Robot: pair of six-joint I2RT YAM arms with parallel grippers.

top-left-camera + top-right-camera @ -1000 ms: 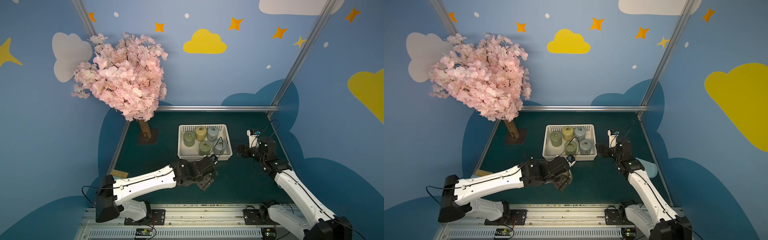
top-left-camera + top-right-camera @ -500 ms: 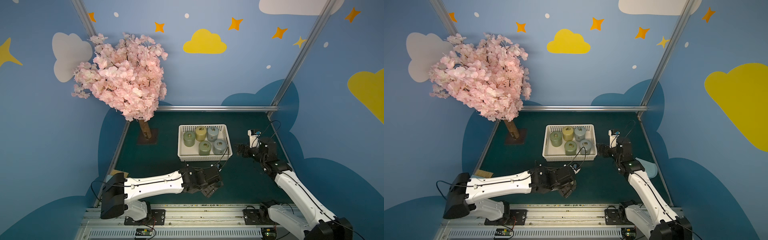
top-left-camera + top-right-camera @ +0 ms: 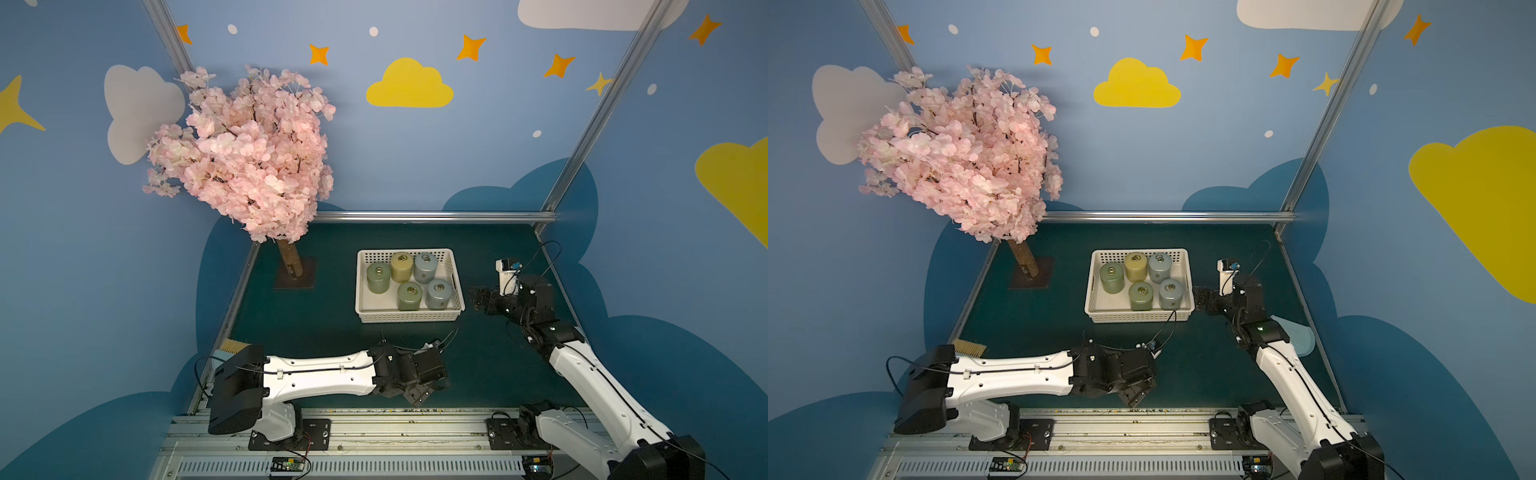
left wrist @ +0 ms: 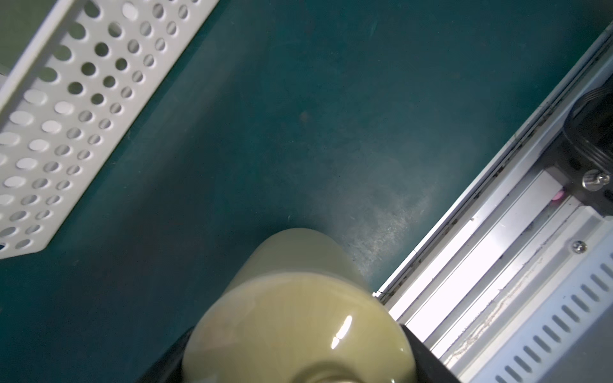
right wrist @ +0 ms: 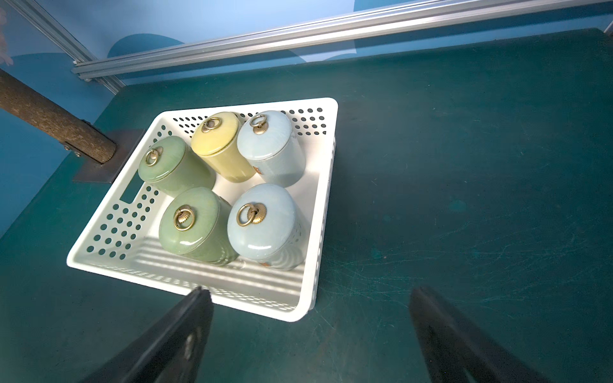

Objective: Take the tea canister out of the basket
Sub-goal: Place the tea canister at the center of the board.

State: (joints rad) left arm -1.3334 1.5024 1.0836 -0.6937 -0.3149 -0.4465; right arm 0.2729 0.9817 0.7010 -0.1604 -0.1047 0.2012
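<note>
Tea canister [image 4: 298, 308], pale yellow-green, is clamped in the left gripper [image 3: 417, 392] outside the basket [image 3: 409, 318], over the green tabletop [image 3: 332, 332] close to the front rail [image 4: 481, 265]. The basket holds five other canisters [image 5: 262, 219], all upright. The right gripper [image 3: 478, 298], jaws spread wide and empty, hovers just beside the basket's right wall.

I note a pink blossom tree [image 3: 245, 153], trunk tilted, on its dark base plate [image 3: 306, 272] far left, and a bristle brush [image 3: 235, 345] near left.
</note>
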